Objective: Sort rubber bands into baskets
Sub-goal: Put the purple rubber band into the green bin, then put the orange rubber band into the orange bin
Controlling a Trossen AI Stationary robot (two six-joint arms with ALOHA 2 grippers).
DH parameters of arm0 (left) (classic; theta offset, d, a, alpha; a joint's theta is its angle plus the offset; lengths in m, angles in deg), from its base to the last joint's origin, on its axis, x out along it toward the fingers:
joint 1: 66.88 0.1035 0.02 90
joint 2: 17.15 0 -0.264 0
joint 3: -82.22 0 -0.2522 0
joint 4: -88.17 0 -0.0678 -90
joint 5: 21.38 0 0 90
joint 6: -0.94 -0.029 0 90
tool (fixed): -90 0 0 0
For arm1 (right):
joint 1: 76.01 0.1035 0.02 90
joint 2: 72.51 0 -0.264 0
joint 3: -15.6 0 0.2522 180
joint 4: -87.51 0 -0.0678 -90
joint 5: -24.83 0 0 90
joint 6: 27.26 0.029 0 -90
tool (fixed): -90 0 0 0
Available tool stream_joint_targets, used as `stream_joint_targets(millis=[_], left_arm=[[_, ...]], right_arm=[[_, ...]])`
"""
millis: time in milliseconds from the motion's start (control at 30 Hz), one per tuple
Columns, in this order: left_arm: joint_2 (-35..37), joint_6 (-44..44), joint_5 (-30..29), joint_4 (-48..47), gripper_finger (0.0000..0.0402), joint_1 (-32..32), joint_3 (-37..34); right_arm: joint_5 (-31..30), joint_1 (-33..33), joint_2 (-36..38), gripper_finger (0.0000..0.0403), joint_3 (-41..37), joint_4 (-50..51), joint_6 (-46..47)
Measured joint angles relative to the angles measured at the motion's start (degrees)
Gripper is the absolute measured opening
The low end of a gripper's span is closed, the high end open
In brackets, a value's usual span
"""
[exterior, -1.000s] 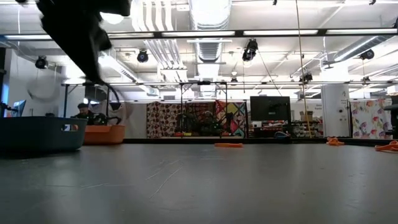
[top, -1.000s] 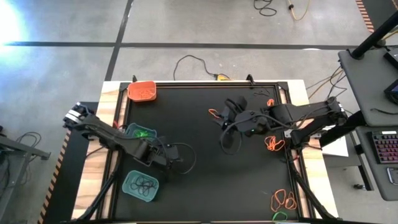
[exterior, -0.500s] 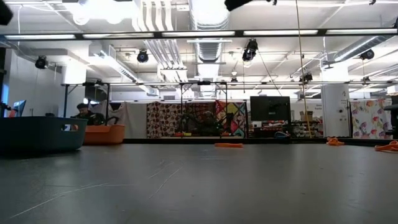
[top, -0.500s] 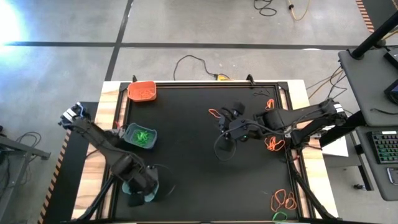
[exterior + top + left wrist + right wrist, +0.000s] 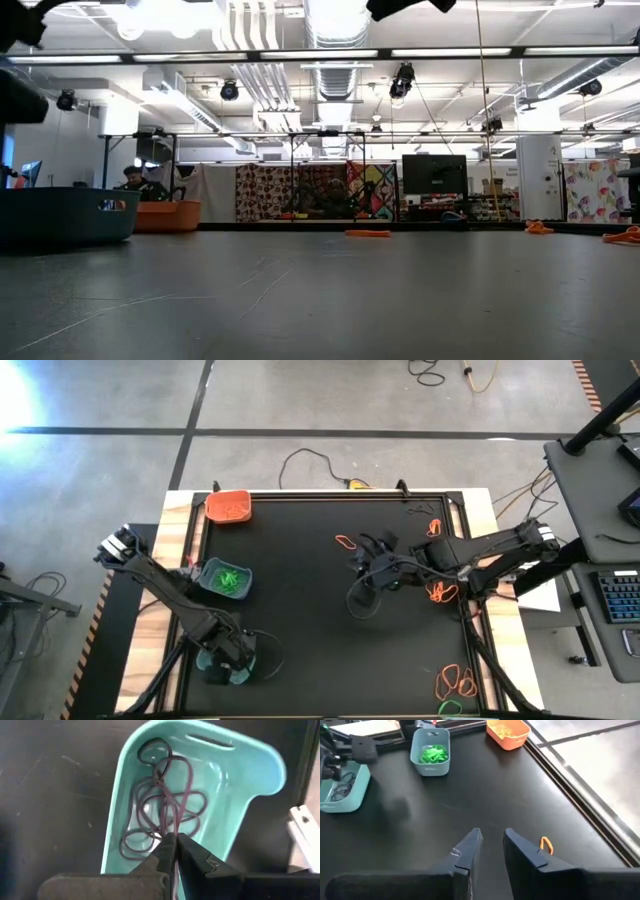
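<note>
Over the near-left corner of the black mat, the left gripper [image 5: 172, 851] hangs above a teal basket [image 5: 250, 780], hiding most of it in the high view. Its fingers are pressed together, pinching one dark rubber band [image 5: 167, 795] that trails down into a tangle of thin dark loops on the basket's glossy, rounded floor. The slot in the basket's end wall is visible; the basket's near end is cut off behind the fingers.

Right gripper [image 5: 492, 842] sits near mid-table, fingers slightly apart with nothing between them. One orange band [image 5: 546, 845] lies on the mat just beside its right finger, partly hidden by it.

Second teal basket [image 5: 226, 578] holds bright green bands, left of centre. Orange basket [image 5: 229, 506] at the far-left corner holds orange bands, too small to count.

Loose orange bands [image 5: 440, 592] lie under the right arm; more orange loops [image 5: 457, 681] and one green loop [image 5: 450, 707], cut by the frame edge, at the near-right corner.

Low view: a teal basket wall, an orange basket behind it and loose orange bands readable.
</note>
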Motion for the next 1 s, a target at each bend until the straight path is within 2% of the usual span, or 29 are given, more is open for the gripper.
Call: stream_joint_targets(millis=[133,267,400,500,700,800,867,1000], left_arm=[[1.78,-1.35,-0.27,4.61,0.0000,0.00,-4.56],[4.07,2.40,0.04,9.27,0.0000,0.04,-9.13],[4.81,2.87,0.81,10.24,0.0008,0.07,-10.20],[5.71,3.04,0.75,10.19,0.0032,0.07,-10.86],[7.65,7.18,-0.01,9.95,0.0105,0.07,-12.20],[9.32,9.54,-0.22,7.27,0.0133,-0.15,-11.99],[11.06,11.50,-2.51,3.66,0.0140,-0.72,-11.65],[15.79,13.84,-5.29,-3.40,0.0141,-3.58,-11.17]], right_arm=[[-0.06,-0.28,-0.48,0.0079,0.00,-1.46,-0.85],[-0.50,-1.49,-0.71,0.0079,0.00,-4.62,-1.22],[-0.56,-2.53,-1.17,0.0075,0.00,-6.25,-1.24],[-0.52,-2.93,-1.31,0.0076,0.00,-6.35,-1.26],[-0.63,-2.95,-2.40,0.0089,-0.19,-6.46,-1.86],[-1.87,-3.69,-3.96,0.0096,-0.81,-6.16,-2.33],[-1.99,-4.97,-5.88,0.0099,-0.87,-6.11,-1.97],[-2.01,-9.02,-10.90,0.0102,-0.90,-5.93,5.55]])
